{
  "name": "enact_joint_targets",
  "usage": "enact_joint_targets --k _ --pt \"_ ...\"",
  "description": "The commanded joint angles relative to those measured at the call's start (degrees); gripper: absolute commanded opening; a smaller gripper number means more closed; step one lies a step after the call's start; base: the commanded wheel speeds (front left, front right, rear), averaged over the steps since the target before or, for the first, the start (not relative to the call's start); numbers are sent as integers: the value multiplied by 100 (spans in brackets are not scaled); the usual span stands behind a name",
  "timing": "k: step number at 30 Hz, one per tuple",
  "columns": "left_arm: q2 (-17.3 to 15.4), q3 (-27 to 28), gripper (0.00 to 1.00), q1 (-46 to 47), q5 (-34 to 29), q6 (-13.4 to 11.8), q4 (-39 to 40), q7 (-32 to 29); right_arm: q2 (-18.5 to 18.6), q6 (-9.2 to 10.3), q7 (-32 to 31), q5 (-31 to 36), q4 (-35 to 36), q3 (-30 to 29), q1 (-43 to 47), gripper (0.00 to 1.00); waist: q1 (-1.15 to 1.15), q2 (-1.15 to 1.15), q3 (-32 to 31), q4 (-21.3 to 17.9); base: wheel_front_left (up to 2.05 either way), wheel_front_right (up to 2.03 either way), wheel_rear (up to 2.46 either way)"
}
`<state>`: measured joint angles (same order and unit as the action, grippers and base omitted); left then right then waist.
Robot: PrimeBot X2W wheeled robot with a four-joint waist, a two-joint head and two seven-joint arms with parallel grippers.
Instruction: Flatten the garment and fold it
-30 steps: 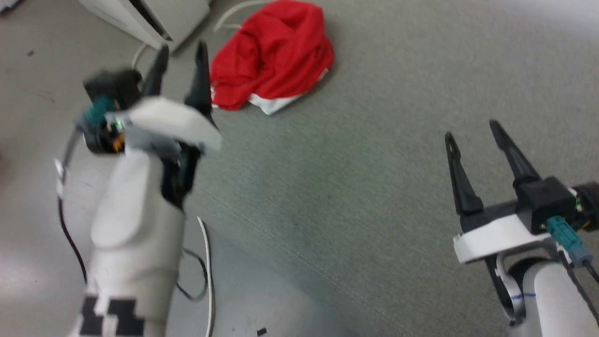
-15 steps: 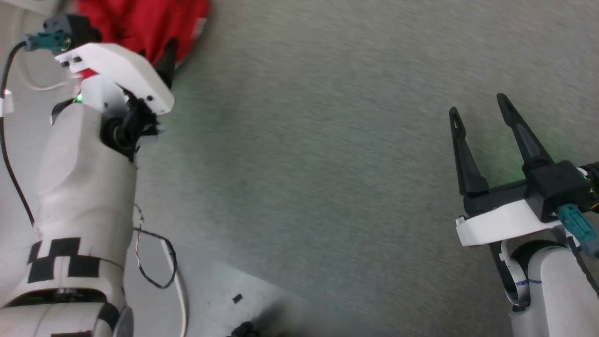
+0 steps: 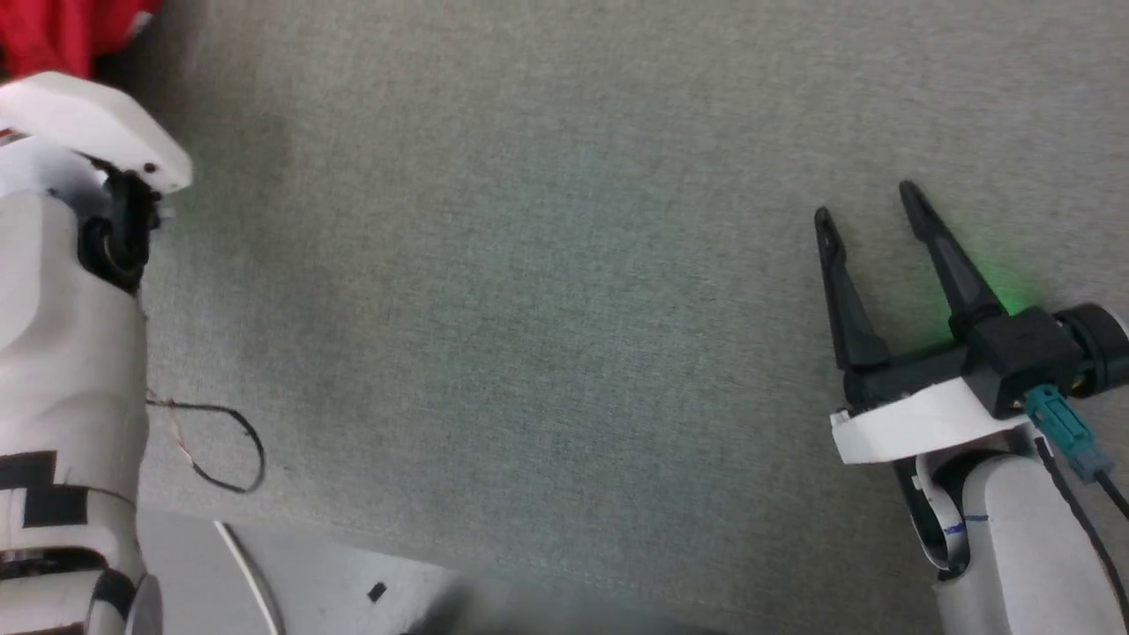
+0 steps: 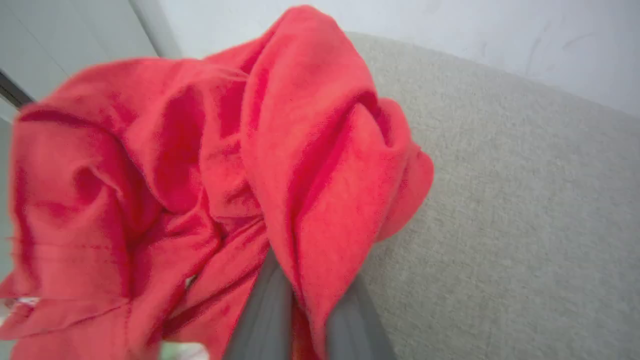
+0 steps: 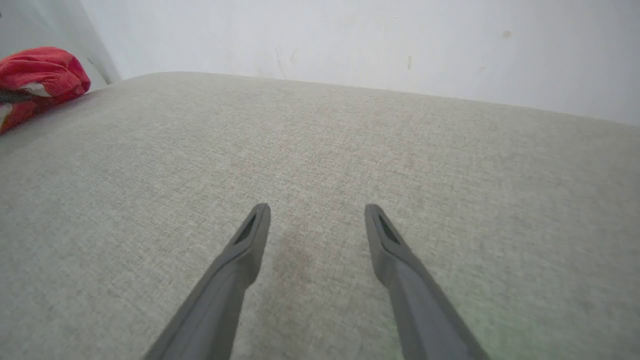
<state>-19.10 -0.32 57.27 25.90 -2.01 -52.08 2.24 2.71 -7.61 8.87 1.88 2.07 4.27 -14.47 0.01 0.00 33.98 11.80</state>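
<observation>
The garment (image 4: 190, 165) is a crumpled red heap on the grey fabric surface (image 3: 547, 309). In the left wrist view my left gripper (image 4: 306, 305) is shut on a fold of it, with red cloth pinched between the two fingers (image 4: 265, 320) and their tips buried in it. In the head view a corner of the garment (image 3: 53, 31) shows at the top left, beyond my left arm's white wrist mount (image 3: 88, 123). My right gripper (image 3: 869, 207) hovers open and empty at the right, far from the garment (image 5: 40, 75); its jaws (image 5: 316, 212) stand wide over bare surface.
A loose black wire (image 3: 229, 450) hangs off my left arm. A white cable (image 3: 247, 564) and a small black piece (image 3: 377, 592) lie on the paler floor at the lower left. A white wall (image 5: 350, 40) rises behind the surface.
The head camera has swung, so the scene slid left. My left gripper went from open beside the garment to shut on it. My right gripper stayed open.
</observation>
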Motion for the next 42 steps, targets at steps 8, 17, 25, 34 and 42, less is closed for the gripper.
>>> enact_joint_targets --k 8,17,25,34,42 --pt "-390 -202 0 48 -671 -354 725 1227 19 12 262 -403 -516 -112 271 100 -1 0 -1682 -243 0 0 0" --pt "47 -796 0 321 -972 30 1958 1272 18 12 381 -701 -760 -239 588 100 -1 0 -2612 -746 0 0 0" --pt "988 -1448 0 305 -615 596 2301 955 17 12 415 -790 -831 -294 739 100 -1 0 -2877 -1531 0 0 0" --pt "1572 -2269 0 -421 31 818 1835 255 17 12 433 -872 -803 -263 792 100 -1 0 -2801 -2192 0 0 0" --pt "1620 -3536 0 -1108 661 822 613 -1280 17 12 463 -911 -805 -246 740 100 -1 0 -2643 -2458 0 0 0"
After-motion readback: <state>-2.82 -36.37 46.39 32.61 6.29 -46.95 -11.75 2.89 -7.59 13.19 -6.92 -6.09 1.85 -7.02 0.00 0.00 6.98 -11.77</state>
